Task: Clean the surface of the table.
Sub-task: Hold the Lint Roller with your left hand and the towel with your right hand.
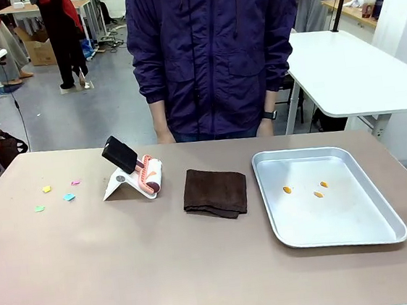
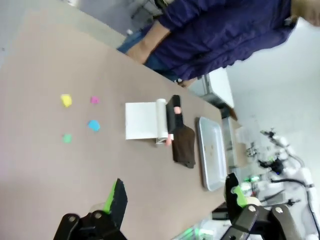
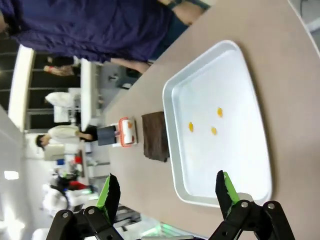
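The brownish-taupe table (image 1: 128, 269) carries several small coloured scraps (image 1: 56, 193) at its left, seen too in the left wrist view (image 2: 80, 119). A folded dark brown cloth (image 1: 215, 192) lies at the middle. Left of it a lint roller (image 1: 144, 175) with a black handle rests on a white stand. My left gripper (image 2: 175, 197) hangs open high above the table's near left part. My right gripper (image 3: 167, 190) is open above the near edge of the silver tray (image 3: 250, 150).
The silver tray (image 1: 343, 232) at the right holds three small orange bits (image 1: 309, 187). A person in a dark purple jacket (image 1: 211, 50) stands at the far edge, hands down. White tables stand behind at the right (image 1: 348, 72).
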